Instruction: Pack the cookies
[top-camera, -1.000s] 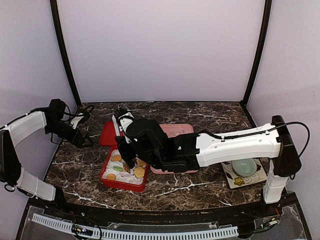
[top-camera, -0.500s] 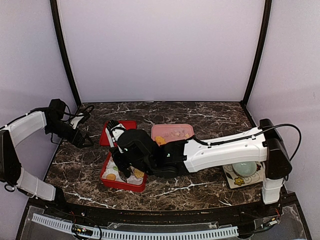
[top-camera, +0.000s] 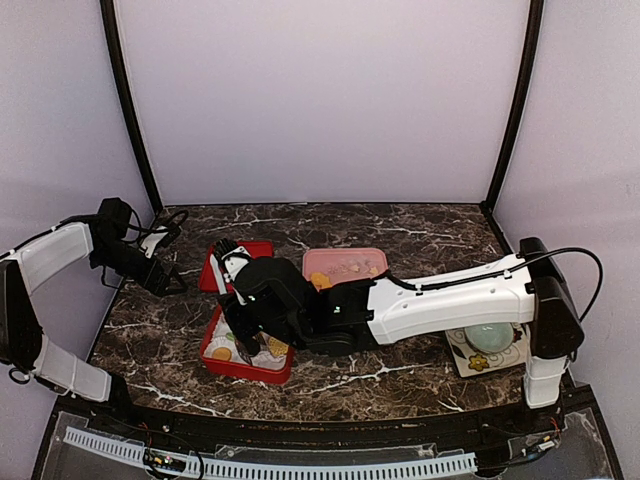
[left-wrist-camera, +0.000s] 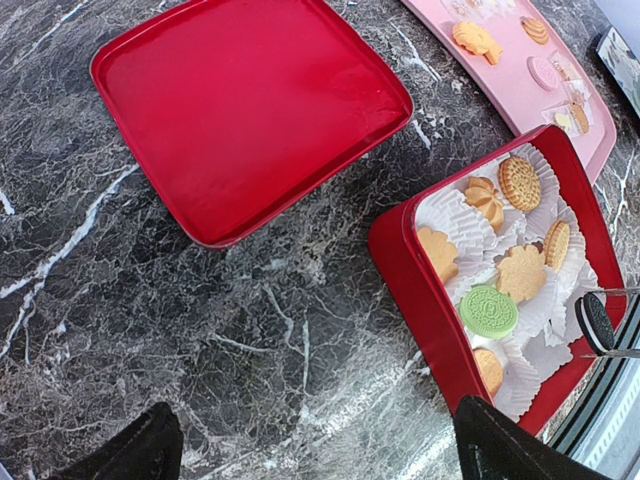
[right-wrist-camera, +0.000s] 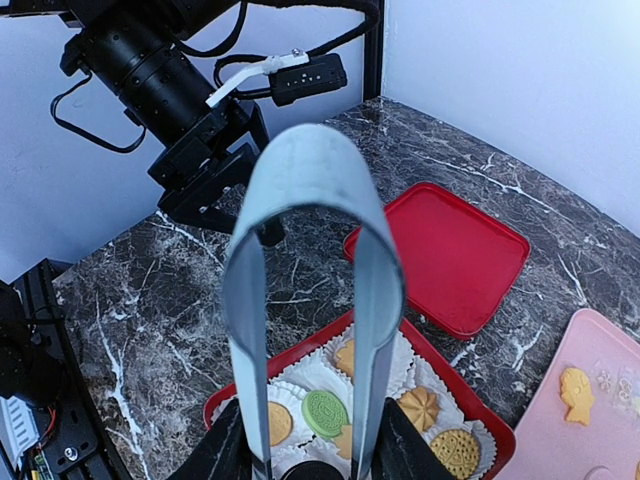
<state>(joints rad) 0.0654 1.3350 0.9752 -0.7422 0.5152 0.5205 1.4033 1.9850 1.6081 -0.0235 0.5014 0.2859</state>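
Note:
The cookies lie in two places. Several golden ones and a green round (left-wrist-camera: 489, 311) sit in paper cups in the red box (left-wrist-camera: 420, 290). A few more (left-wrist-camera: 475, 40) lie on the pink tray (left-wrist-camera: 600, 140). My right gripper (right-wrist-camera: 315, 452) is shut on blue-grey tongs (right-wrist-camera: 312, 170). The tongs pinch a black round cookie (right-wrist-camera: 315, 471) low over the near end of the box, also seen in the left wrist view (left-wrist-camera: 597, 325). In the top view the right gripper (top-camera: 245, 335) hangs over the red box (top-camera: 212, 352). My left gripper (left-wrist-camera: 310, 450) is open and empty over bare marble left of the box.
The red lid (left-wrist-camera: 250, 110) lies flat behind the box, also in the top view (top-camera: 255, 248). The pink tray (top-camera: 345, 265) sits right of the lid. A pale green bowl (top-camera: 490, 335) on a flowered mat stands at the right near my right arm's base.
My right arm has come down and toward the near left, bringing the tongs with the black cookie low over the red box. It has held still for the last half second. The left arm is unmoved.

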